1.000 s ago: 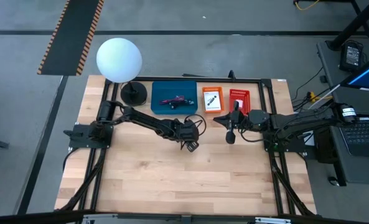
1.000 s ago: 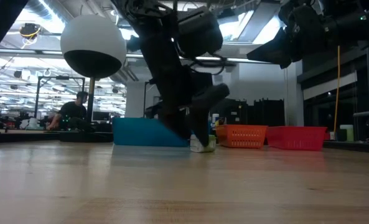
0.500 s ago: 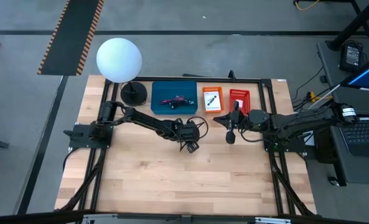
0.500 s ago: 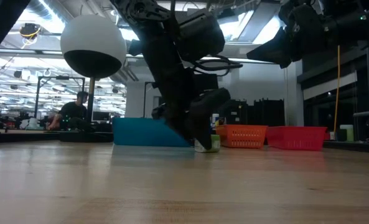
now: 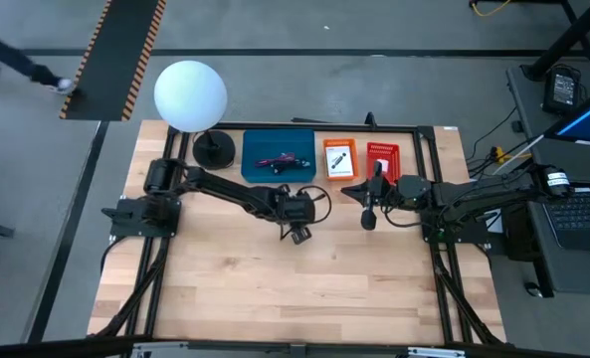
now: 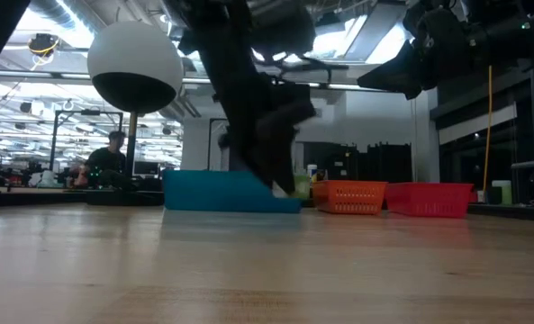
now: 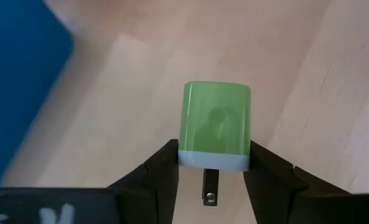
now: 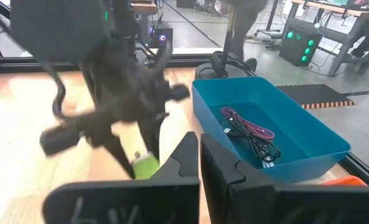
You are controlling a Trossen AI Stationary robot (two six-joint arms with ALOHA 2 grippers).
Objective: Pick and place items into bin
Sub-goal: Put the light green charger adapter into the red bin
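Note:
My left gripper (image 5: pixel 298 233) is near the table's middle, just on the near side of the blue bin (image 5: pixel 260 144), and it is shut on a green lump (image 7: pixel 216 121) with a white base and a metal prong. The lump also shows in the right wrist view (image 8: pixel 145 167). In the blue bin (image 8: pixel 308 152) lie a red cord (image 8: pixel 259 130) and a black cable piece (image 8: pixel 252 146). My right gripper (image 5: pixel 367 214) hovers shut, high above the table, on the near side of the orange bin (image 5: pixel 339 140) and the red bin (image 5: pixel 383 148), each holding a white printed card. My left gripper pinches the green lump between its two fingers (image 7: pixel 162 171) at the white base end (image 7: pixel 212 160). The green body sticks out past the fingertips. The fingers come from above, slanting down. In the low view the lump (image 6: pixel 301 186) is lifted clear of the table.
A white globe lamp (image 5: pixel 190 94) stands on a black base (image 5: pixel 214 149) at the far left, beside the blue bin. The three bins line the far edge. Bare wood fills the near half of the table. A person sits in the room beyond (image 6: pixel 104 162).
My left gripper has risen from the table top with the green lump, which stood on the wood a second ago and is now lifted clear. It has barely moved sideways, in front of the blue bin.

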